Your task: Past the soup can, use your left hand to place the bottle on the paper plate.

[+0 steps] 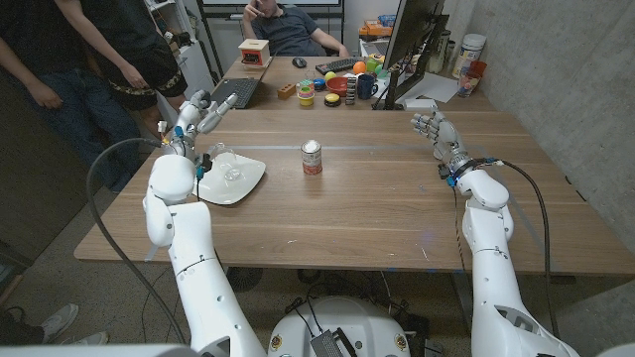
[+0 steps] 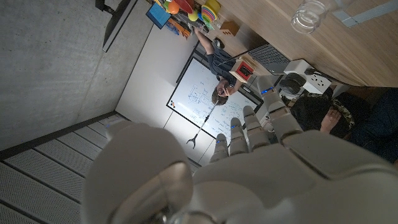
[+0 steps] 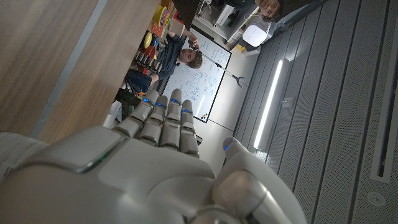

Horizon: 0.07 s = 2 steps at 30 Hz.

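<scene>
1. Now the clear bottle (image 1: 230, 171) lies on its side on the white paper plate (image 1: 248, 184), left of the red soup can (image 1: 312, 158).
2. Left hand (image 1: 198, 116) hovers beyond the plate, fingers spread, grasping nothing.
3. Right hand (image 1: 435, 131) is raised, fingers apart, likewise released.

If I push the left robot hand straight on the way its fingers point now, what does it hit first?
Probably nothing on this table: the left robot hand points up and away past the far edge. The laptop on the next table lies roughly ahead, though depth is unclear.
</scene>
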Tool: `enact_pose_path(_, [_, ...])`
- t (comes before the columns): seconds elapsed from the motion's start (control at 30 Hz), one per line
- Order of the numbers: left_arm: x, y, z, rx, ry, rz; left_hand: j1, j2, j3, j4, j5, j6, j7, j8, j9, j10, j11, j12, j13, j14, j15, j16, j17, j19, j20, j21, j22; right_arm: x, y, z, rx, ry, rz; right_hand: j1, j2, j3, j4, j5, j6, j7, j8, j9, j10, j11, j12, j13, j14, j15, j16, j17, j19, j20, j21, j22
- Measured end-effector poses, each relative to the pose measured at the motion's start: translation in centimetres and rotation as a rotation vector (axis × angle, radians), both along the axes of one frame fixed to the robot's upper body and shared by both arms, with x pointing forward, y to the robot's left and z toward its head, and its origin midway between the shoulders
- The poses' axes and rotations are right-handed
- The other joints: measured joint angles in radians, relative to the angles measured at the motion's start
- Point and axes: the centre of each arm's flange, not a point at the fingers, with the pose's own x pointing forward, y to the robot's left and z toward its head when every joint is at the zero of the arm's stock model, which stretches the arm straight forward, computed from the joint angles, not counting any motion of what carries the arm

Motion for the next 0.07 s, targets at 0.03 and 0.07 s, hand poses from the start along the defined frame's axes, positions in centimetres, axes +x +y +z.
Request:
enact_pose_path(0.03, [-0.07, -0.05, 0.06, 0.001, -0.001, -0.003, -0.005, -0.004, 0.0, 0.0, 0.0, -0.007, 0.007, 0.0, 0.0, -0.005, 0.005, 0.0, 0.0, -0.003, 0.003, 0.0, 0.0, -0.005, -0.001, -0.002, 0.003, 0.02, -0.04, 0.0, 0.0, 0.0, 0.0, 0.0, 0.0, 0.0, 0.0, 0.0, 0.0, 0.0, 0.0, 0.0, 0.0, 0.0, 0.0, 0.0, 0.0, 0.0, 0.0, 0.0, 0.002, 0.002, 0.0, 0.0])
enact_pose_path(0.07, [-0.07, -0.05, 0.06, 0.001, -0.001, -0.003, -0.015, -0.003, 0.0, 0.0, 0.0, -0.014, 0.017, 0.0, 0.0, -0.005, 0.004, 0.0, 0.0, -0.01, 0.005, 0.0, 0.0, -0.009, -0.001, -0.008, 0.004, 0.01, -0.04, 0.0, 0.0, 0.0, 0.0, 0.0, 0.0, 0.0, 0.0, 0.0, 0.002, 0.002, 0.0, 0.0, 0.0, 0.0, 0.0, 0.0, 0.0, 0.0, 0.0, 0.0, 0.002, 0.002, 0.0, 0.0])
